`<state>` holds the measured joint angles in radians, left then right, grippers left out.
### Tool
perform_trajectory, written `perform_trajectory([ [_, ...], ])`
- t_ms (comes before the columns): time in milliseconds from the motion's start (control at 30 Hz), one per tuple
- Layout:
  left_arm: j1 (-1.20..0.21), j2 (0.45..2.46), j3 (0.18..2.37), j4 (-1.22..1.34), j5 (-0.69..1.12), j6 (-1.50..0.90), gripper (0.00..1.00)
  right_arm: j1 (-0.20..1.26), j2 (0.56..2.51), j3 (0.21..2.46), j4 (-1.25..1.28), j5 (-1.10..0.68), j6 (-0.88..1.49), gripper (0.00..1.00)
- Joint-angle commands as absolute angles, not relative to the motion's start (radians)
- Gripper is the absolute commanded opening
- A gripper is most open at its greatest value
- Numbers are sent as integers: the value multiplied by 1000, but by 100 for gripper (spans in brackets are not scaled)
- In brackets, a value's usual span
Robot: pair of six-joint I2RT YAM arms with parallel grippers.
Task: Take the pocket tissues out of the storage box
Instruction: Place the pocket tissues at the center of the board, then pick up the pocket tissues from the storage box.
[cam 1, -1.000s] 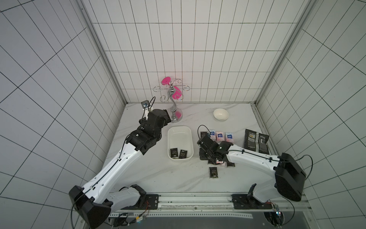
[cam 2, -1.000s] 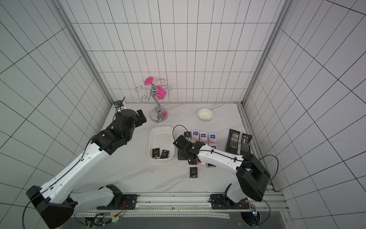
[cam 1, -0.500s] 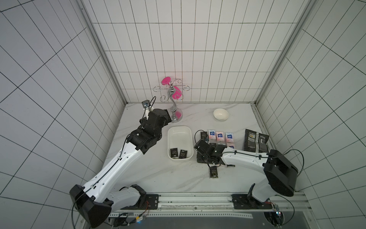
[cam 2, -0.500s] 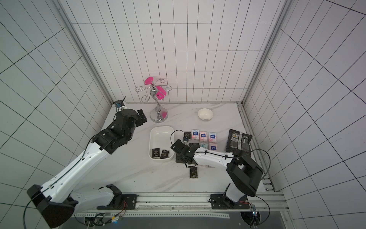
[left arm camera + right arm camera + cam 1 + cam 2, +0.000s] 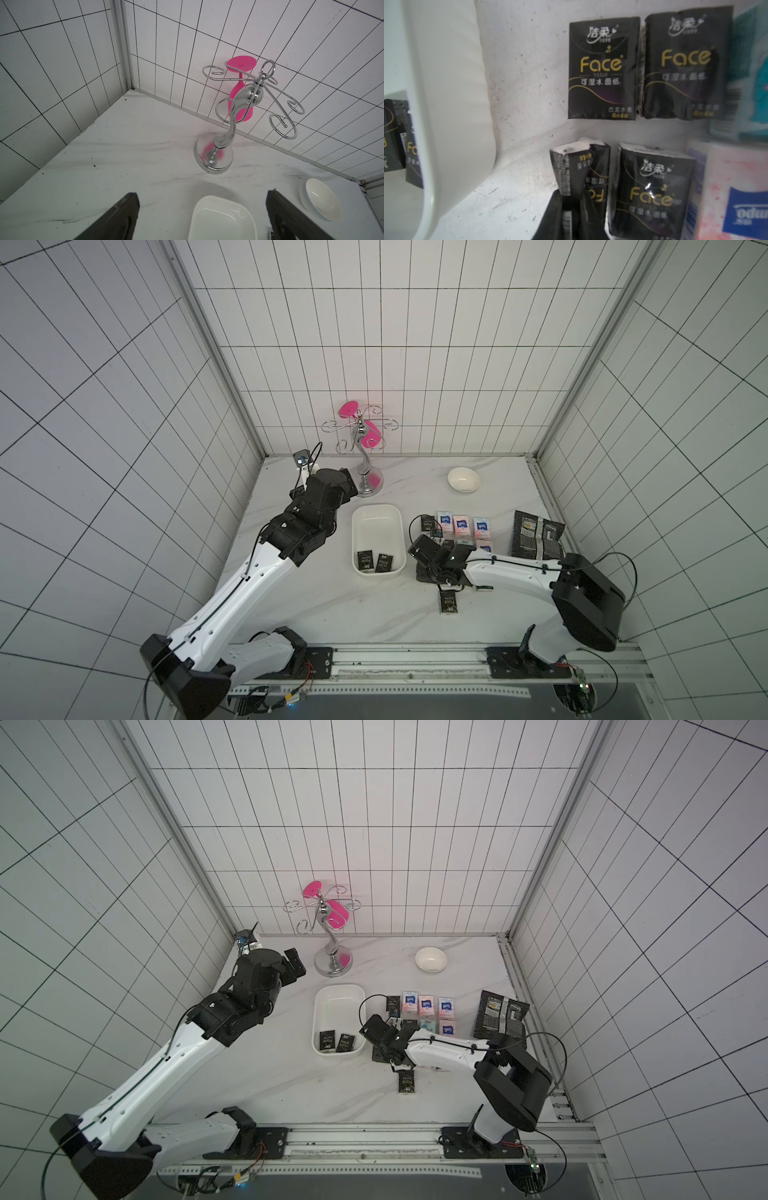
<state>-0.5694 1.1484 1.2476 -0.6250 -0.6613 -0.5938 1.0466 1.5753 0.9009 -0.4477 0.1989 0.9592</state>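
Ana: Where does the storage box [image 5: 376, 526] sit?

Ben: In the middle of the table [image 5: 332, 605], in both top views. Two black pocket tissues [image 5: 365, 561] lie flat at its 6 o'clock end.

Ana: And the other packs?

Ben: They are out on the marble at the box's 3 o'clock. The pink packs [image 5: 461, 526] with blue labels form a row, with black ones beside them. A lone pack [image 5: 449, 601], black, lies at the box's 5 o'clock. The foil pouches [image 5: 536, 539] lie farther out at 3 o'clock.

Ana: What about the right gripper [image 5: 573, 199]?

Ben: It is low over the table, just at the box's 3 o'clock. The right wrist view shows an upright pack [image 5: 581, 166], black with "Face" lettering, standing on edge between its fingers. The pack is squeezed narrow where they meet it, so the jaws look clamped on it. Three more black packs lie flat close by.

Ana: And the left gripper [image 5: 201, 193]?

Ben: It is raised at the box's 11 o'clock with its fingers wide apart. It faces the chrome glass stand [image 5: 214, 158] at the box's 12 o'clock, and the bowl [image 5: 321, 199] sits at 2 o'clock.
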Motion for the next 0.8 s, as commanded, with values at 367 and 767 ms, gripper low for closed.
perform_trajectory([
  [367, -572, 1144, 1254, -631, -680, -578, 99, 1042, 1506, 1062, -586, 311, 809, 41],
  [767, -565, 1145, 1247, -654, -712, -597, 98, 1054, 1621, 1303, -480, 48, 535, 45],
])
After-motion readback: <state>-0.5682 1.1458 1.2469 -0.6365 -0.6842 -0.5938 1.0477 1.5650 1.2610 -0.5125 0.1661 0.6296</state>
